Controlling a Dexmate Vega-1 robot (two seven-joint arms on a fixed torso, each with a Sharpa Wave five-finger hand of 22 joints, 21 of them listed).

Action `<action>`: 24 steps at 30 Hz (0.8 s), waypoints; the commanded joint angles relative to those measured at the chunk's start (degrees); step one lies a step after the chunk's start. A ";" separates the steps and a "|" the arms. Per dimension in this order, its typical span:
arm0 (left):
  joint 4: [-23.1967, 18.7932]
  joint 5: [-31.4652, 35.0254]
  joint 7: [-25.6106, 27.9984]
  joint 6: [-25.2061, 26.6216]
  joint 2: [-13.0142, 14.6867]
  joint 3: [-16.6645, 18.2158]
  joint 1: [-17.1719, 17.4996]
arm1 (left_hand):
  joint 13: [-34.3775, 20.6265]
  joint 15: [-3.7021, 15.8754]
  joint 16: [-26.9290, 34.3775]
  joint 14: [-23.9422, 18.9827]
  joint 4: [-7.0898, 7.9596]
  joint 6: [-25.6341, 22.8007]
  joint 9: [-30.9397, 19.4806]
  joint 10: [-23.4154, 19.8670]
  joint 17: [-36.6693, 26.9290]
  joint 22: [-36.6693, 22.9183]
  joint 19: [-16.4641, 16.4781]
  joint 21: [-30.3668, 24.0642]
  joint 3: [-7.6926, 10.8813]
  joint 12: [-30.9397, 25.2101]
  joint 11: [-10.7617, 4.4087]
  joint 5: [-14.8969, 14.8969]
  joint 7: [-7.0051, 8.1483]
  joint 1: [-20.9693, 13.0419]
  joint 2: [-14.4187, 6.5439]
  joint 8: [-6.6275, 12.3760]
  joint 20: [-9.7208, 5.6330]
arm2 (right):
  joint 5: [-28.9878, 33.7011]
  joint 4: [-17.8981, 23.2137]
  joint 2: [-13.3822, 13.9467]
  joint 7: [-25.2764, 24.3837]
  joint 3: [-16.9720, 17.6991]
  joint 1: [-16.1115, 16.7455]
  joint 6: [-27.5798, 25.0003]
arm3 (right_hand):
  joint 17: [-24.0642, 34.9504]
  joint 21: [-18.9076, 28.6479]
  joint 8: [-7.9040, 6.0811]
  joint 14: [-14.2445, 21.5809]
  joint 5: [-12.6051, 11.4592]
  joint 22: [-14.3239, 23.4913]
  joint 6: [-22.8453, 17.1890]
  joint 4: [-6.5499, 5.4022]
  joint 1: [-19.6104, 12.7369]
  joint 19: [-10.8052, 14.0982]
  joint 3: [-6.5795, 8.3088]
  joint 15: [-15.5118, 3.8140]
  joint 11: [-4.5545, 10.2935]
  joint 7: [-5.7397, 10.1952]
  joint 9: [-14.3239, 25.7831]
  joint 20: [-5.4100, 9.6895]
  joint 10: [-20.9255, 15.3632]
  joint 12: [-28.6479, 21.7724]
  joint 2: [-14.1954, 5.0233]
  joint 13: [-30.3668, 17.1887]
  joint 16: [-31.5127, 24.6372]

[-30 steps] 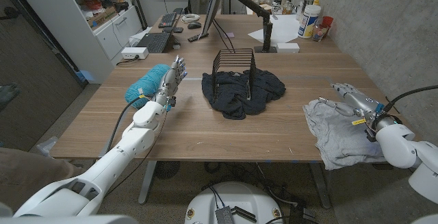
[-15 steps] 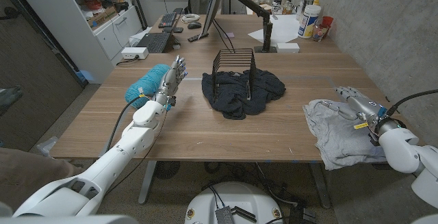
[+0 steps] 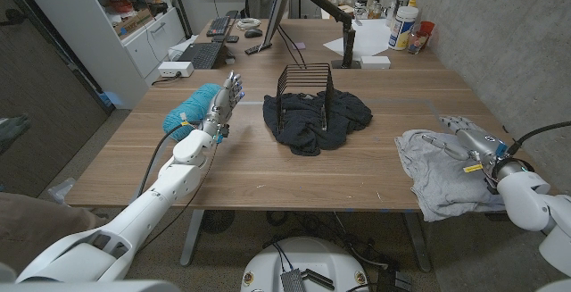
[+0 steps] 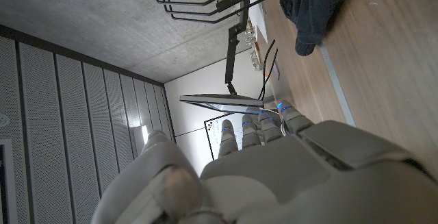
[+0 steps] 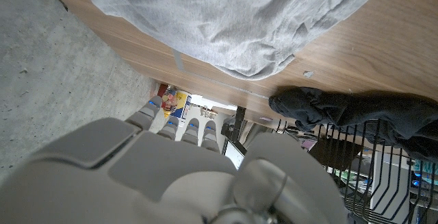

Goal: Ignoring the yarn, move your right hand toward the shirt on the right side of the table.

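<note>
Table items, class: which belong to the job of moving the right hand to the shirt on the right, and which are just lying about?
Belong to the job:
right hand
grey shirt

Just lying about:
teal yarn
dark garment
black wire rack
keyboard

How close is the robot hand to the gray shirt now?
Mostly there: the right robot hand hovers at the crumpled light gray shirt, fingers apart, holding nothing. The fuzzy teal yarn sits untouched beside the left robot hand. Left: perhaps a final touch.
</note>
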State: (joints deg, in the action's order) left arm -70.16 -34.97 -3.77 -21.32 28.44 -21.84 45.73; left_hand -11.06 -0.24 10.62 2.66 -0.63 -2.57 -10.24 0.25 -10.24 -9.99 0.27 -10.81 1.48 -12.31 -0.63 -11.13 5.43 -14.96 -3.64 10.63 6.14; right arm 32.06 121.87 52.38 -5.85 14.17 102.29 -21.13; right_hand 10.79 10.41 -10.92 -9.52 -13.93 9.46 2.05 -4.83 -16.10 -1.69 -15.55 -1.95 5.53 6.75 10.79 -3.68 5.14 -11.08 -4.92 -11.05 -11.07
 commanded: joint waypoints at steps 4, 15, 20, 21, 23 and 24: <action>0.77 -0.13 -0.14 -0.56 -0.30 0.15 -0.18 | -0.32 0.14 0.13 0.46 -0.24 -0.53 -0.10 -0.36 -0.18 -0.12 -0.14 -0.29 -0.08 -0.23 -0.16 -0.27 -0.04 -0.25 -0.44 0.24 0.08 | 2.14 0.50 -1.49 -0.13 0.50 1.24 -0.89 | 0.27 0.26 -0.14 -2.99 0.27 0.25 0.39 0.17 -0.45 -0.44 -0.10 -2.33 0.01 0.29 0.14 -0.24 0.72 0.14 -0.01 -0.14 -0.30; 0.62 -0.13 0.00 -0.45 -0.16 0.21 0.00 | -0.32 0.17 0.17 0.33 -0.27 -0.73 -0.10 -0.59 -0.18 -0.12 -0.03 -0.32 -0.10 -0.31 -0.19 -0.27 -0.06 -0.25 -0.46 0.29 0.00 | 1.84 -0.31 -2.56 -1.70 -0.60 0.53 -0.46 | 0.31 0.31 -0.19 -3.08 0.31 0.25 0.33 0.12 -0.37 -0.33 -0.12 -2.31 0.11 0.41 0.15 -0.33 1.10 0.21 -0.05 -0.15 -0.31; 0.51 -0.13 0.01 -0.49 -0.17 0.21 0.04 | -0.32 0.21 0.19 0.28 -0.29 -0.63 -0.10 -0.62 -0.18 -0.11 -0.03 -0.32 -0.11 -0.31 -0.14 -0.27 0.01 -0.26 -0.47 0.24 -0.03 | 1.75 -0.65 -2.89 -2.87 -1.00 0.51 -0.26 | 0.32 0.32 -0.21 -3.08 0.33 0.25 0.29 0.10 -0.33 -0.31 -0.14 -2.34 0.20 0.44 0.15 -0.37 1.14 0.19 -0.03 -0.15 -0.32; 0.34 -0.13 0.07 -0.61 -0.24 0.21 0.10 | -0.32 0.21 0.19 0.29 -0.29 -0.65 -0.10 -0.59 -0.18 -0.11 -0.02 -0.32 -0.11 -0.30 -0.10 -0.27 -0.02 -0.26 -0.47 0.25 -0.02 | 1.85 -0.86 -3.04 -3.37 -1.30 0.56 -0.16 | 0.32 0.32 -0.21 -3.09 0.34 0.25 0.29 0.10 -0.33 -0.30 -0.14 -2.34 0.21 0.43 0.15 -0.37 1.14 0.18 -0.03 -0.15 -0.32; 0.34 -0.12 0.08 -0.61 -0.24 0.21 0.10 | -0.32 0.22 0.18 0.31 -0.30 -0.71 -0.10 -0.57 -0.18 -0.11 -0.01 -0.32 -0.11 -0.29 -0.11 -0.27 -0.05 -0.26 -0.47 0.27 -0.04 | 1.77 -0.87 -2.94 -3.49 -1.33 0.59 -0.20 | 0.32 0.32 -0.18 -3.08 0.35 0.25 0.36 0.10 -0.32 -0.30 -0.15 -2.36 0.19 0.48 0.16 -0.37 1.13 0.17 -0.02 -0.15 -0.33; 0.18 -0.08 0.08 -0.63 -0.22 0.19 0.12 | -0.32 0.22 0.17 0.33 -0.30 -0.70 -0.10 -0.61 -0.18 -0.11 -0.01 -0.32 -0.11 -0.30 -0.14 -0.27 -0.04 -0.26 -0.47 0.27 -0.04 | 1.68 -0.92 -3.31 -4.07 -1.46 0.67 -0.12 | 0.32 0.33 -0.18 -3.12 0.35 0.25 0.37 0.10 -0.32 -0.27 -0.15 -2.36 0.20 0.49 0.16 -0.35 1.15 0.17 -0.02 -0.15 -0.32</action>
State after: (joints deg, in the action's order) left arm -69.51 -35.06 -3.86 -21.73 28.26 -21.69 45.62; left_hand -11.06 -0.24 10.62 2.66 -0.87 -2.88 -10.24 0.25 -10.25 -9.99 0.27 -10.81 1.25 -12.31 -0.63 -11.13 5.13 -14.97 -3.64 10.63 6.14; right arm 33.83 121.68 50.09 -7.52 13.70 102.95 -21.74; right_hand 10.78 10.42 -10.92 -9.52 -13.93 9.46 2.05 -4.83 -16.10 -1.69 -15.55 -1.95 5.61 6.75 10.78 -3.68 5.66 -11.08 -4.92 -11.04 -11.07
